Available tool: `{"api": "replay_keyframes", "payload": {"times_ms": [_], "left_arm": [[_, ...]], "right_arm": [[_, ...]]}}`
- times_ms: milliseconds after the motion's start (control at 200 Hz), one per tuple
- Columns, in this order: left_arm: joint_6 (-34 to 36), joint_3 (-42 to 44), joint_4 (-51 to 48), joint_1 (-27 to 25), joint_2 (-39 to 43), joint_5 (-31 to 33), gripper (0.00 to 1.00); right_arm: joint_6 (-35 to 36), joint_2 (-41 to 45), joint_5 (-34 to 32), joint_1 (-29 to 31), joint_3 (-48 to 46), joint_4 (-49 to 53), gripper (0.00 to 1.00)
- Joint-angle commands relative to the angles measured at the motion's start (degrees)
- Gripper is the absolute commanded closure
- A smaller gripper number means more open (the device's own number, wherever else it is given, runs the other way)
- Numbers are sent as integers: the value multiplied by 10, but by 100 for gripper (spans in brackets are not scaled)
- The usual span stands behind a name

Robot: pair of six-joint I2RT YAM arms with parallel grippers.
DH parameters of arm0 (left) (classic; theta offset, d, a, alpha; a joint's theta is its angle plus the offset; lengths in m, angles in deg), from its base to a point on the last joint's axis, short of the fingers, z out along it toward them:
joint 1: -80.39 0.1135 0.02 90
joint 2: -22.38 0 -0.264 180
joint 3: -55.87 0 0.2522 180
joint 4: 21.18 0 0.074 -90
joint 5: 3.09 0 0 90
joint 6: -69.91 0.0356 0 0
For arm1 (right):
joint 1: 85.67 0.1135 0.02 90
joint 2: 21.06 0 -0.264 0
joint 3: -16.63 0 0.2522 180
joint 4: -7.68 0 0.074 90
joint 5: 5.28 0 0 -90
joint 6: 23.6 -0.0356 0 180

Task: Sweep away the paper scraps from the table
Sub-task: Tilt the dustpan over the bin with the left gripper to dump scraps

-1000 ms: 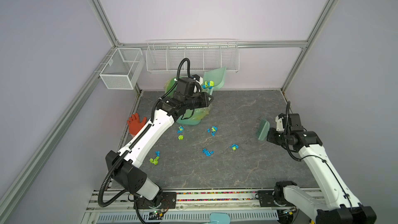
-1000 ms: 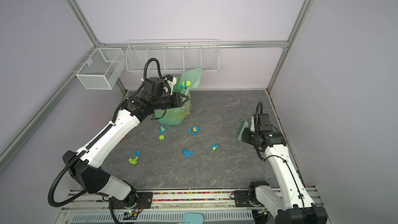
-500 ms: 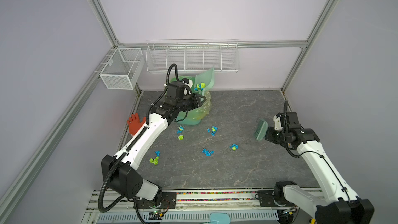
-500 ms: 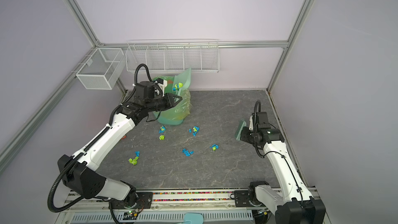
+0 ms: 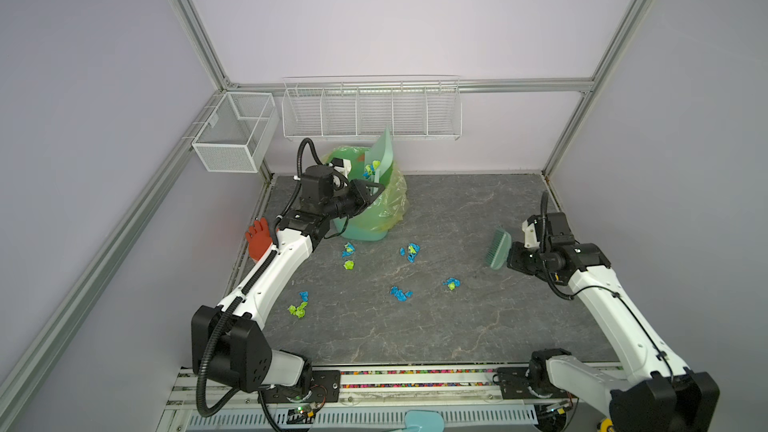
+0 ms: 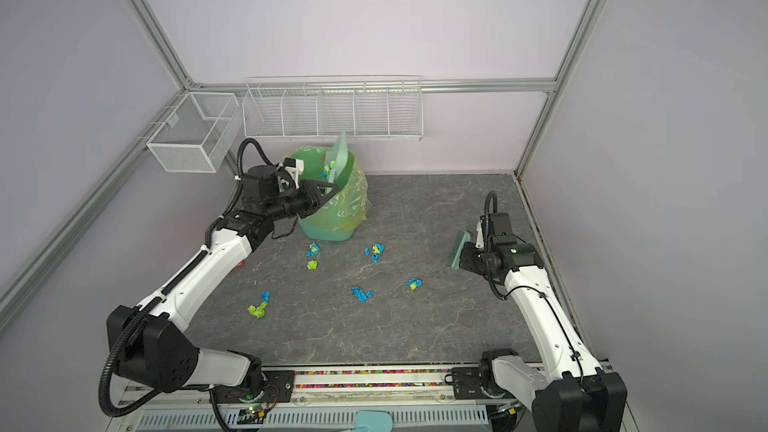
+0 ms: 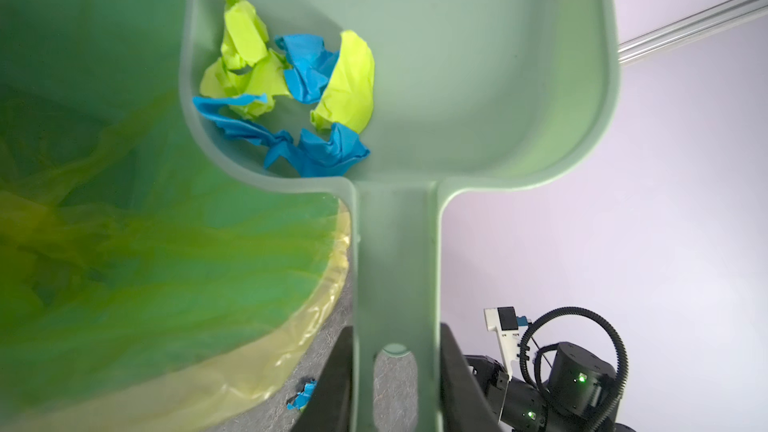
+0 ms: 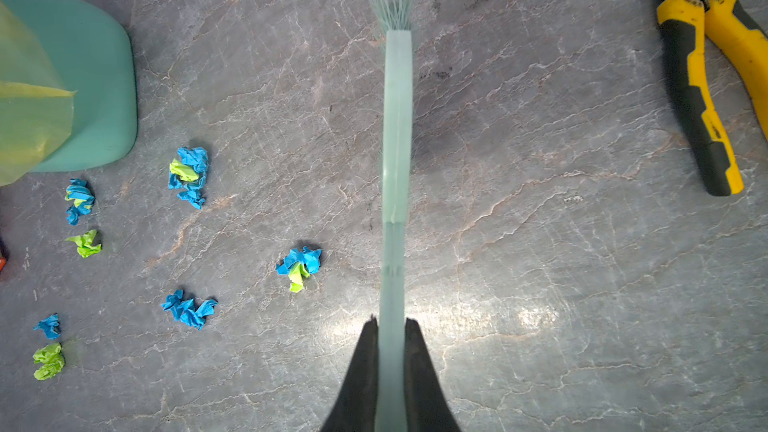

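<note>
A dark, pale-veined tabletop (image 5: 457, 326) sits between lilac walls. Loose paper scraps (image 5: 409, 252) lie scattered on it in front of the lined green bin (image 5: 365, 232). The left hand (image 7: 395, 388) grasps the dustpan (image 7: 478, 76) by its handle over the bin, more scraps inside the pan. The right hand (image 8: 391, 351) is clenched on the brush (image 8: 397, 139), right of the scraps.

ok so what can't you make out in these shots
- Bin contents: blurred in the left wrist view; dustpan partly covers them in both top views.
- Glove: partly behind the left arm in a top view.
- Pliers: cut off by the right wrist view's edge.
- Pale blue object: cut by a top view's bottom edge.
</note>
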Motion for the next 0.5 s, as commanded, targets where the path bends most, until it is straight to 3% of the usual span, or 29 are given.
{"api": "replay_keyframes", "payload": {"times_ms": [0,290,495], "left_arm": [[-86,31,112,14,9,-53,100],[-257,97,320,45,-12,-121,100],[-489,155,635,71,-67,-133,100]], "right_arm": [[-7,1,-4,6,16,-11,93],[-12,-8,-9,17,23,-11,93],[-12,-19,-16,24,34,-7,93]]}}
